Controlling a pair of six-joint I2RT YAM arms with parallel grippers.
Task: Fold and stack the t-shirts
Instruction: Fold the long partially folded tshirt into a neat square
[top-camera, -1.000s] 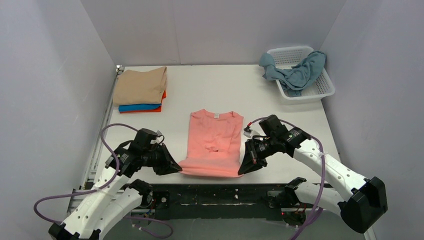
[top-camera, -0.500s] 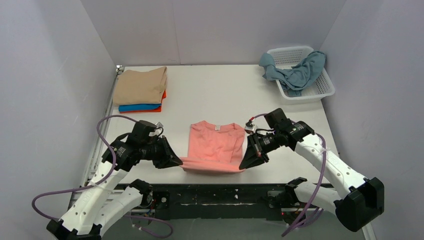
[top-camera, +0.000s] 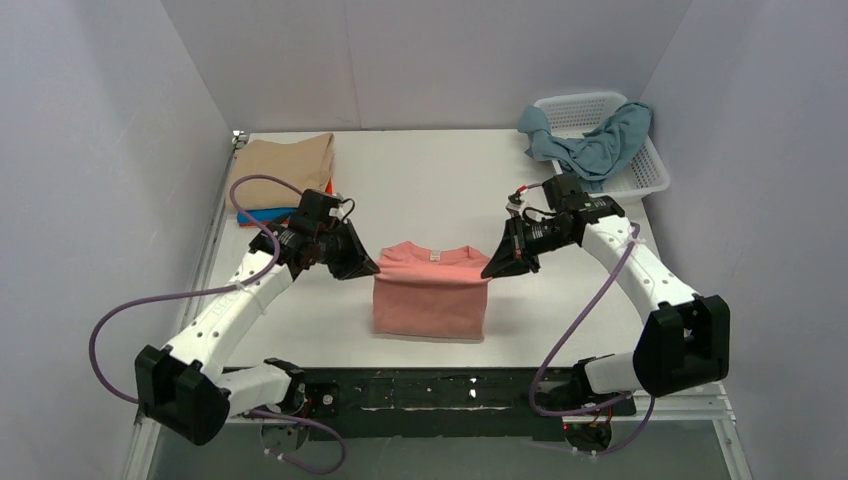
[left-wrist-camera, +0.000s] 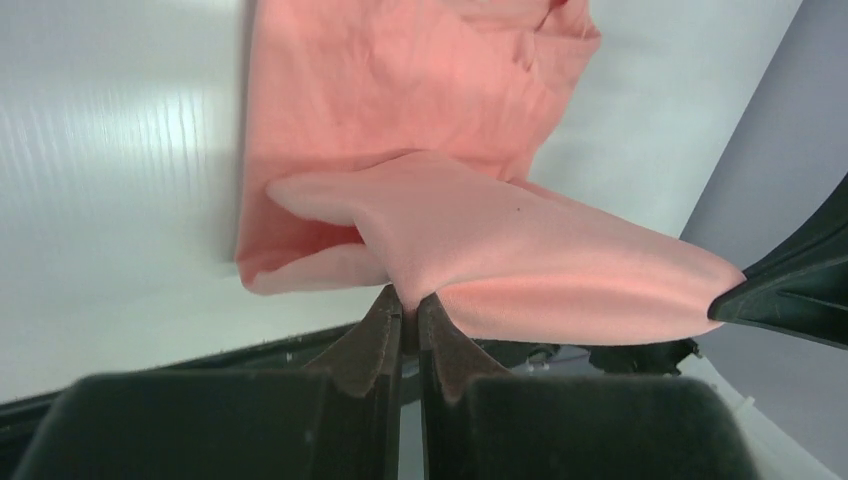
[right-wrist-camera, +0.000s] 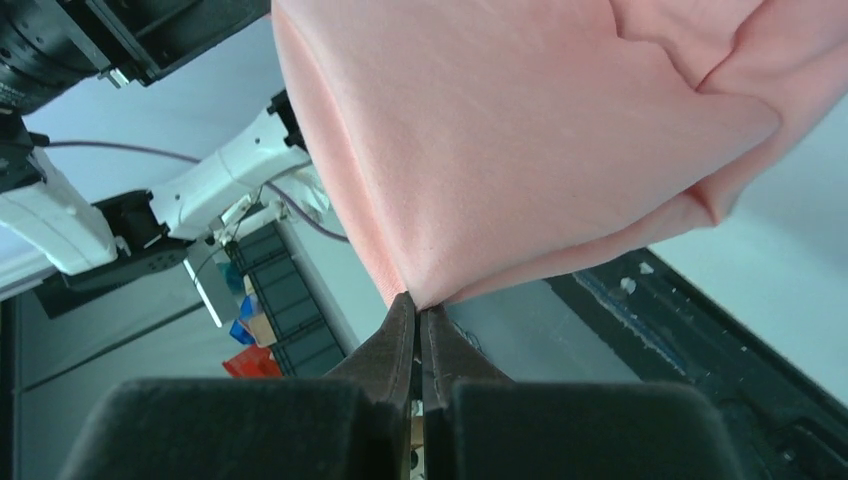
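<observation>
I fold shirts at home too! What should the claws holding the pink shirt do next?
Probably lay the lifted edge down by the collar, then let go. The left gripper and right gripper each pinch a corner of the salmon pink t-shirt, raised just short of it.

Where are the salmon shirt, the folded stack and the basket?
salmon shirt (top-camera: 430, 300), top external view, its folded front panel.
folded stack (top-camera: 282, 170), top external view, its tan top layer.
basket (top-camera: 625, 190), top external view, its near wall.

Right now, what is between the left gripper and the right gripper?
The salmon pink t-shirt: its raised edge spans from the left gripper to the right gripper, both jaws shut on it, as the top external view shows.
</observation>
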